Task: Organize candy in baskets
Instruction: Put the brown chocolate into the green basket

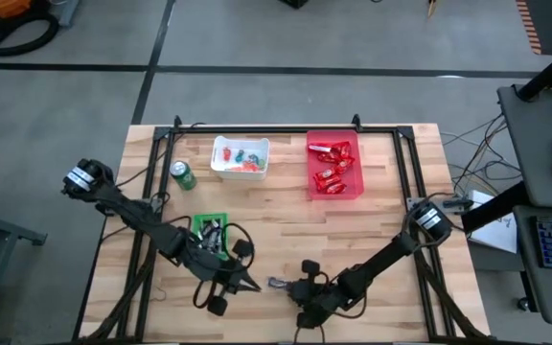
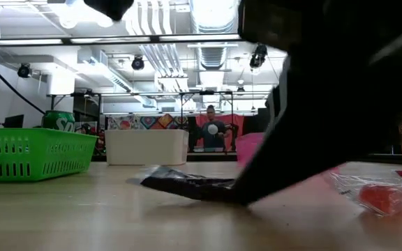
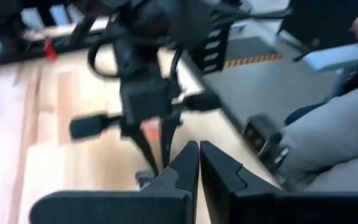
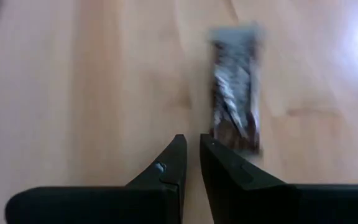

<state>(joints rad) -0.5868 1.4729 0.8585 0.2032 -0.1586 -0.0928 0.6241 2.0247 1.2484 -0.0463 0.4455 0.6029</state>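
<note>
My right gripper (image 4: pixel 191 144), fingers pressed nearly together, is low at the table's six o'clock, its tips holding a dark, silver-wrapped mini bar (image 4: pixel 235 93) by its end just off the wood; I judge it is carrying the bar. My left gripper (image 3: pixel 199 152), closed on nothing, moves at seven o'clock beside the green basket (image 1: pixel 210 230). The white basket (image 1: pixel 240 156) and the red basket (image 1: pixel 333 166) stand at twelve, a green can (image 1: pixel 182 175) at ten.
</note>
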